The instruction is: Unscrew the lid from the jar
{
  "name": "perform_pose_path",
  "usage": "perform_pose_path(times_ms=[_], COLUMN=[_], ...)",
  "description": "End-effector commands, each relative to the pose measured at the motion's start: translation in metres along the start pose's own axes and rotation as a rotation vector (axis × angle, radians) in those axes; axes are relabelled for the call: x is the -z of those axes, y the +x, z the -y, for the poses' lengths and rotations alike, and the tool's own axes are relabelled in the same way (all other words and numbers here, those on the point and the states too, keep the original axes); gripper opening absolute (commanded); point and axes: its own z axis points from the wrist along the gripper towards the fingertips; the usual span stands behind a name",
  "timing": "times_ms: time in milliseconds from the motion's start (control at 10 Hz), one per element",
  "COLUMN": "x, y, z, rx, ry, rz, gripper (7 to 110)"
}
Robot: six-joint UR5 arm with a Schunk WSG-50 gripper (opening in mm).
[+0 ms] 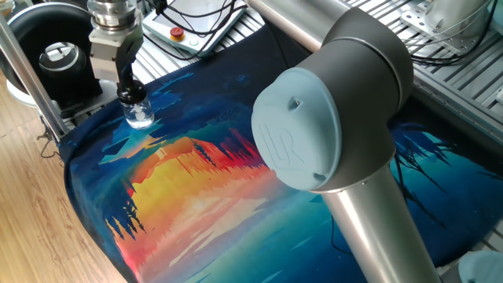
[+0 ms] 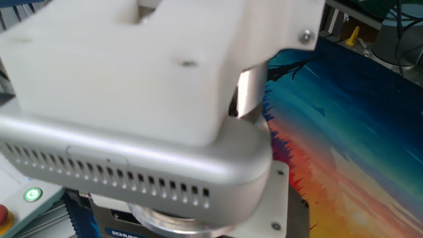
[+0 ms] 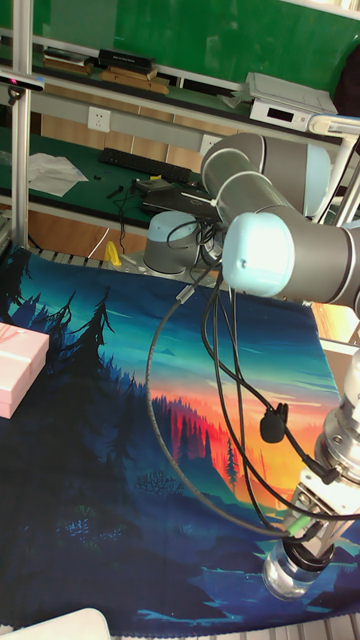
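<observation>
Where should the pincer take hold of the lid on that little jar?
Grip the lid by its rounded sides, coming straight down from above. The jar stands upright with the cap on top, and the pincer is already just above it.

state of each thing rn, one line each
lid: still on the jar's neck
jar: upright on the mat, clear
gripper: right above the lid, fingers at its sides; grip unclear
mat: flat on the table
pink gift box: closed, at the mat's edge
</observation>
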Motion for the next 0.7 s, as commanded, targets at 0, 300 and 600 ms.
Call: perform_pose_path(times_ms=[0,300,600], x=[-0.0019,-0.0026,-0.0021], y=[0.0018,0.0017,0.0020], z=[-0.0006,-0.0012,-0.0036], rx=[-0.006,-0.006,-0.021], ry=[-0.006,-0.005,-0.009], rz=[0.005,0.004,0.000], gripper=[44,44,44])
